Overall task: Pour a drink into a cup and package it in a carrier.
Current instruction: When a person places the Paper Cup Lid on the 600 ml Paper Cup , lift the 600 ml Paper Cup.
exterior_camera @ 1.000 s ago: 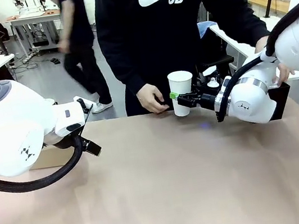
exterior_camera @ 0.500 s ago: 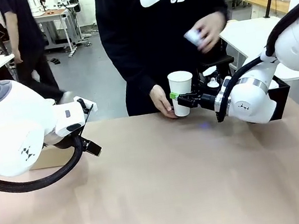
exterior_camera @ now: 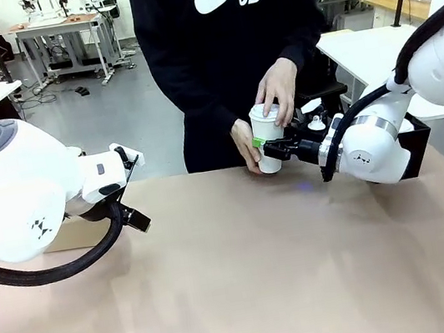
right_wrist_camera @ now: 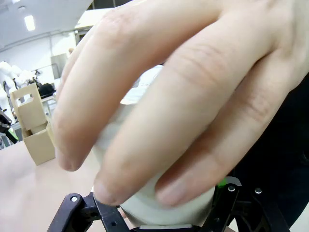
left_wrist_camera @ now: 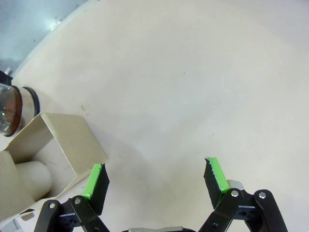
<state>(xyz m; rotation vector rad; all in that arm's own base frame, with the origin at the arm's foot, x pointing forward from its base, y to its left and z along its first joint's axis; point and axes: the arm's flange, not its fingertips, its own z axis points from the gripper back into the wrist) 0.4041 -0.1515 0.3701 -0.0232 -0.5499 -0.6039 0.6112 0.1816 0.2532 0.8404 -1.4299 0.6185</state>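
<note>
Item: tall white paper cup [exterior_camera: 269, 159], upright at the far edge of the tan table [exterior_camera: 265, 278], clamped low on its wall by the right gripper [exterior_camera: 264, 146]. A person's hand [exterior_camera: 277, 90] presses on its top, apparently seating a lid; their other hand [exterior_camera: 243, 142] steadies the side. Idle: left gripper [left_wrist_camera: 157, 179], spread wide and empty, near the brown cardboard carrier [left_wrist_camera: 63, 145]. Handling: grip firm enough to resist the press without denting the paper; cup upright until both hands lift.

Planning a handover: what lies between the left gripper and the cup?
Front view: from the left gripper, bare table, then the person's hand on the cup.
</note>
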